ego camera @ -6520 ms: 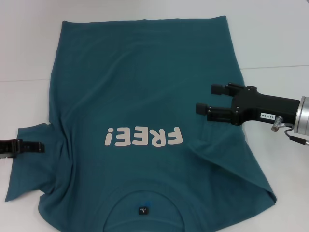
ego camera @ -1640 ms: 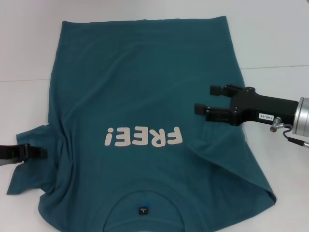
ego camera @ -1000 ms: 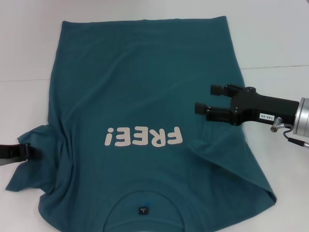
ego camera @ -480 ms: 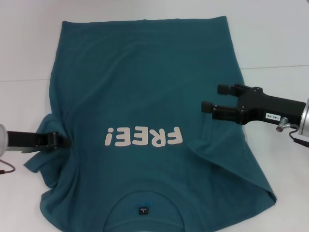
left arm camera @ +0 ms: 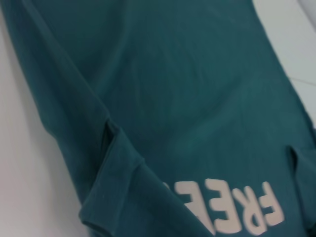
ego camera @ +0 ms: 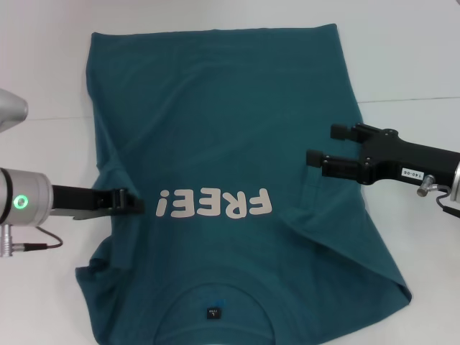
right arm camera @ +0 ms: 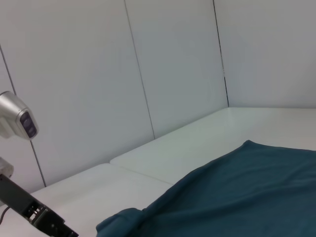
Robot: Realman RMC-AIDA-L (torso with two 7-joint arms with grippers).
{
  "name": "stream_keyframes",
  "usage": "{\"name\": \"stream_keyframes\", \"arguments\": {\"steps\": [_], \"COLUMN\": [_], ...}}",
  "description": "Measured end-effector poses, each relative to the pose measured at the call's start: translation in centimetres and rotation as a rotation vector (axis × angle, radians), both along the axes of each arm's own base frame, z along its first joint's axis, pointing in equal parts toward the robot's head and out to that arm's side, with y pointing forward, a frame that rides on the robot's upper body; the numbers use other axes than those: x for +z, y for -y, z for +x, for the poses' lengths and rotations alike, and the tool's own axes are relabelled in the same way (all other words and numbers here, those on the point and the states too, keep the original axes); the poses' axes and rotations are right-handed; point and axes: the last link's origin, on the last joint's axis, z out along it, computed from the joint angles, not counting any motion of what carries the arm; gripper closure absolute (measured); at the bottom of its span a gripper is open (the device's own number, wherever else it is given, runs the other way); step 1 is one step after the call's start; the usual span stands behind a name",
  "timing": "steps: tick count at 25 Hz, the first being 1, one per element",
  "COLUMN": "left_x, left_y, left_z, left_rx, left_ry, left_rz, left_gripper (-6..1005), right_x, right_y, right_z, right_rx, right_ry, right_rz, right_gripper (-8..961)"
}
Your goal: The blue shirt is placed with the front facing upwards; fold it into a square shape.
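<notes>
The blue shirt lies front up on the white table, with the white letters "FREE!" upside down to me and the dark neck label near the front edge. My left gripper is shut on the shirt's left sleeve and holds it folded inward over the body, just left of the letters. The folded sleeve shows in the left wrist view. My right gripper is open and hovers over the shirt's right side. The right sleeve lies folded in.
The white table surrounds the shirt, with a seam line running across it on the right. In the right wrist view a white panelled wall stands behind the table, and the left arm shows far off.
My left gripper has moved right, dragging the left sleeve inward over the shirt's body. My right gripper has drifted slightly to the right and stays open.
</notes>
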Motion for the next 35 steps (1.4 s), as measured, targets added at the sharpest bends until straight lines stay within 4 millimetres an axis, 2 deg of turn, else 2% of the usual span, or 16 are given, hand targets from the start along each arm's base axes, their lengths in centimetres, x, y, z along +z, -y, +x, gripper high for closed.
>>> {"name": "stream_keyframes", "arguments": {"steps": [8,18,35], "left_x": [-0.9,-0.8,-1.2], "left_y": [-0.7,-1.9,-2.5], "left_z": [0.5,2.0,2.4], "left_rx": [0.019,-0.002,-0.024], "left_ry": [0.056,0.059,0.027], "left_rz": [0.03,0.054,0.071], "left_gripper": [901,901,899], "right_x": [-0.1,-0.4,-0.6], "right_y": [0.4,0.7,0.8], "right_z": [0.5,0.7,0.7], "right_rx": [0.002,0.008,0.007], "right_ry": [0.011,0.014,0.011], "right_rz": [0.01,0.011,0.007], "right_gripper": [26,25,26]}}
